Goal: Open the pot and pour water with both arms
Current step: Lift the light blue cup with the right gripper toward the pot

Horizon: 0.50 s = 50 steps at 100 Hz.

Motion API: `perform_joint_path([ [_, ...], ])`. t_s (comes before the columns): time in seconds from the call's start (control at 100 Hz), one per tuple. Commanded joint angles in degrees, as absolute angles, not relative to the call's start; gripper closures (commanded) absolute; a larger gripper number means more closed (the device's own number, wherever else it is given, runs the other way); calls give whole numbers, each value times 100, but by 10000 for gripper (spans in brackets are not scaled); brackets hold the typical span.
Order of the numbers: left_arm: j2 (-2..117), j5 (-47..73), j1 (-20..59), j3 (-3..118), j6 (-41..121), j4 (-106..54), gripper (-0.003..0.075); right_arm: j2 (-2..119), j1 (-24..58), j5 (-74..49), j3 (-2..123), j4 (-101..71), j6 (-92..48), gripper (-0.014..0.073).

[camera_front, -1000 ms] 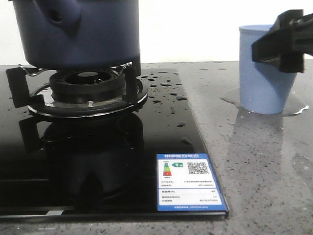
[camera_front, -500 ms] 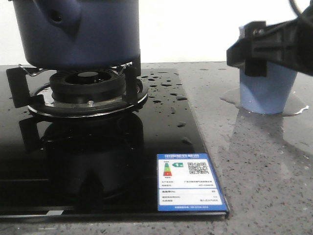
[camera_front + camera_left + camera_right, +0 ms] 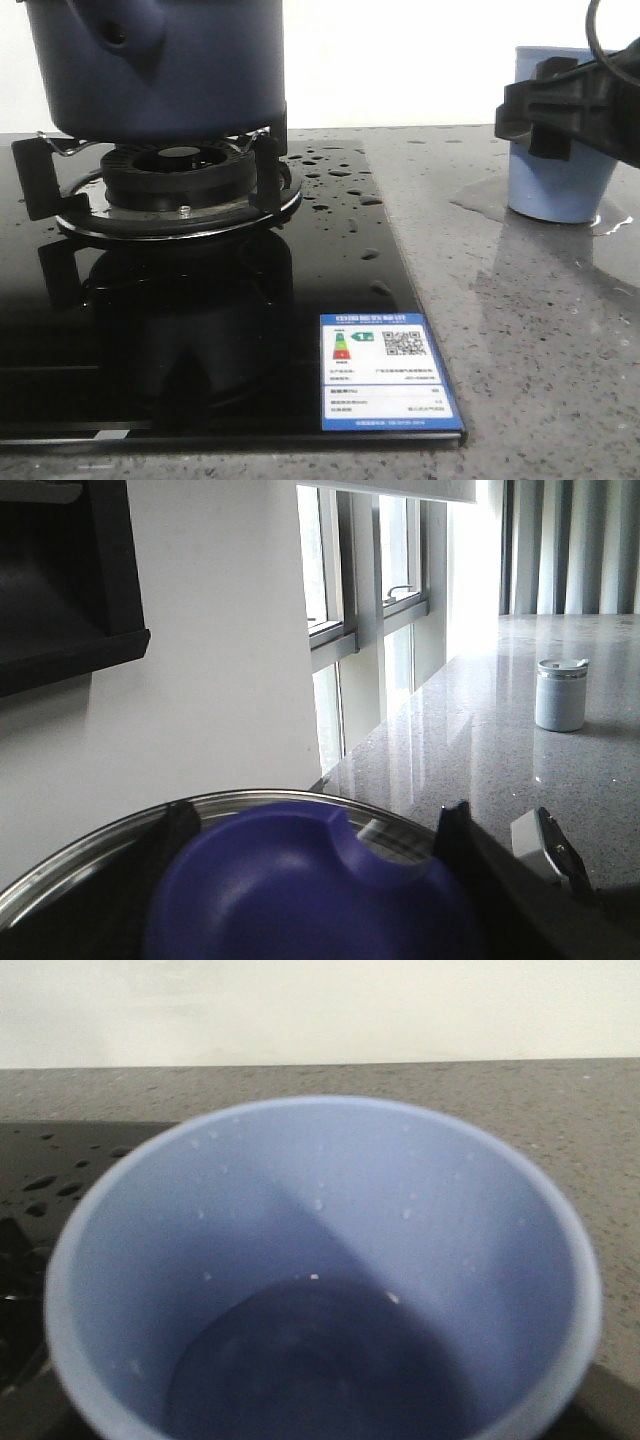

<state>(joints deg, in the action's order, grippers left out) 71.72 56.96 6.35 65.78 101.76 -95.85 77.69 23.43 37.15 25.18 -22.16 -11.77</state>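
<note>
The dark navy pot (image 3: 160, 70) sits on the burner at the far left; its top is cut off by the front view. In the left wrist view my left gripper (image 3: 315, 880) is shut on the blue knob (image 3: 300, 865) of the pot lid, whose steel rim (image 3: 250, 802) shows behind. My right gripper (image 3: 562, 105) is shut on a light blue cup (image 3: 560, 185) at the far right. The cup (image 3: 320, 1210) fills the right wrist view, with drops inside. Water shows as drops (image 3: 340, 175) on the hob and a puddle (image 3: 480, 205) on the counter.
The burner and its pan support (image 3: 175, 180) stand on a black glass hob (image 3: 200, 330) with a blue label (image 3: 385, 370) at its front right corner. Grey speckled counter (image 3: 540, 340) lies to the right. A small grey canister (image 3: 560, 693) stands farther along the counter by a window.
My right gripper swung in front of the cup, closed on it, and shifted it a little to the right and up. The pot has not moved.
</note>
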Motion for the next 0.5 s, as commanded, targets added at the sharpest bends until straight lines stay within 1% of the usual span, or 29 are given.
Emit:
perform_joint_path([
  [0.0,6994,5834,650,6804,10126,-10161,451,7636,2300,4167,2692,-1883,-1105,377],
  [0.08,6959,5718,650,6804,10041,-10161,451,7480,2300,4167,2692,-1780,-1105,416],
  [0.22,6807,5411,650,6804,9641,-10104,451,6912,2300,4001,2840,-1158,-1105,421],
  [0.36,6548,5145,650,6804,9641,-10093,451,6507,2310,2887,3658,-528,-1105,421],
  [0.49,6225,4637,650,6804,9580,-10093,451,6535,2413,1802,4673,0,-1105,421],
])
